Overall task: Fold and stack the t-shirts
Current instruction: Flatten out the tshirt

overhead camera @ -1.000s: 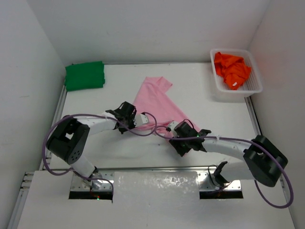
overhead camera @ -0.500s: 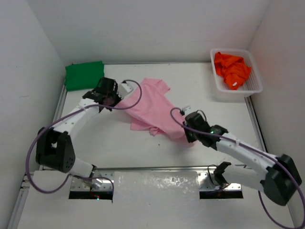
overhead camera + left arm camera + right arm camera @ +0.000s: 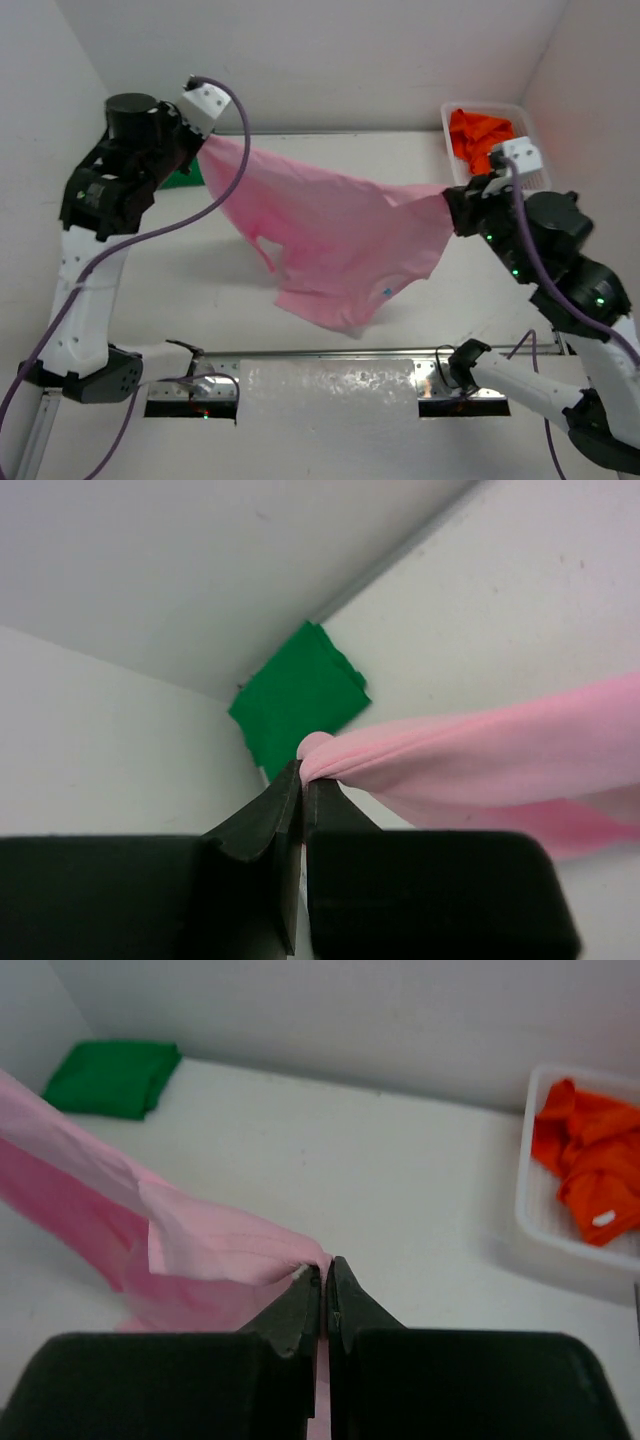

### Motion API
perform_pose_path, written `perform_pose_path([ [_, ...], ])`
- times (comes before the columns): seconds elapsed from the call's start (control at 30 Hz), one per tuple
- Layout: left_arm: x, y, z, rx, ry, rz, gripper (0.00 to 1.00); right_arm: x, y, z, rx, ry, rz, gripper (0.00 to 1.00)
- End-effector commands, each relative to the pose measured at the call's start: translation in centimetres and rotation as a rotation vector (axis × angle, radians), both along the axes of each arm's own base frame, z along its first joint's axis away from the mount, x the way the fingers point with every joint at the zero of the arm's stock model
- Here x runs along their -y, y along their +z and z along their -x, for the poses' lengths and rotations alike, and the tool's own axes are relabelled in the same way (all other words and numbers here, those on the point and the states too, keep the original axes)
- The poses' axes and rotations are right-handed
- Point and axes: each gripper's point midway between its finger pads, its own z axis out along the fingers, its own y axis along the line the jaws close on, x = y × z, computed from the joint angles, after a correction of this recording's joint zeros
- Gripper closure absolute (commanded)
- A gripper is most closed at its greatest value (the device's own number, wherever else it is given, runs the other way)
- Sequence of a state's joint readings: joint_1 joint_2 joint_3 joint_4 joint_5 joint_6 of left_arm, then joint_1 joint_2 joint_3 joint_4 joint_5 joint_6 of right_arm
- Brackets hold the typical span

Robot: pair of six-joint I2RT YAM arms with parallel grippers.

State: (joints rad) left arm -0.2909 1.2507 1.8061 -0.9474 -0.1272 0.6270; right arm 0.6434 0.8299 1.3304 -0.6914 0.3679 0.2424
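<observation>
The pale pink t-shirt [image 3: 330,235] hangs stretched in the air between both arms, its lower part drooping toward the table's front. My left gripper [image 3: 203,143] is raised at the back left, shut on one corner of the pink cloth [image 3: 470,755]. At the right, my right gripper [image 3: 450,205] is lifted too, shut on the other corner of the pink shirt [image 3: 215,1245]. The folded green t-shirt [image 3: 300,700] lies in the back left corner, mostly hidden by the left arm in the top view. The orange t-shirt [image 3: 478,135] sits crumpled in the basket.
A white plastic lattice basket [image 3: 535,170] stands at the back right against the wall, also in the right wrist view as the basket [image 3: 540,1230]. Walls close in the table at left, back and right. A metal rail [image 3: 330,352] runs along the front edge.
Both arms have risen and spread apart, lifting the pink shirt off the table and pulling it taut. The right gripper closed on the cloth during the last second.
</observation>
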Motion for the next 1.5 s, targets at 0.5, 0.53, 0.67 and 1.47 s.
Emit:
perform_pose_path([
  [0.5, -2.1, 0.6, 0.5, -0.034, 0.066, -0.11, 1.0, 1.1, 7.8, -6.5, 0.11, -0.135, 0.33, 1.0],
  [0.53, -2.2, -1.0, -0.5, -0.067, 0.073, -0.13, 1.0, 0.8, 7.0, -7.7, 0.091, -0.13, 0.337, 1.0],
  [0.67, -3.8, -6.1, -6.0, -0.173, 0.127, -0.127, 1.0, 0.6, 1.9, -15.0, -0.022, -0.149, 0.291, 1.0],
  [1.47, -8.5, -28.3, -32.5, -0.181, 0.492, 0.027, 0.47, -1.1, -21.7, -46.2, -0.024, -0.267, 0.249, 0.48],
])
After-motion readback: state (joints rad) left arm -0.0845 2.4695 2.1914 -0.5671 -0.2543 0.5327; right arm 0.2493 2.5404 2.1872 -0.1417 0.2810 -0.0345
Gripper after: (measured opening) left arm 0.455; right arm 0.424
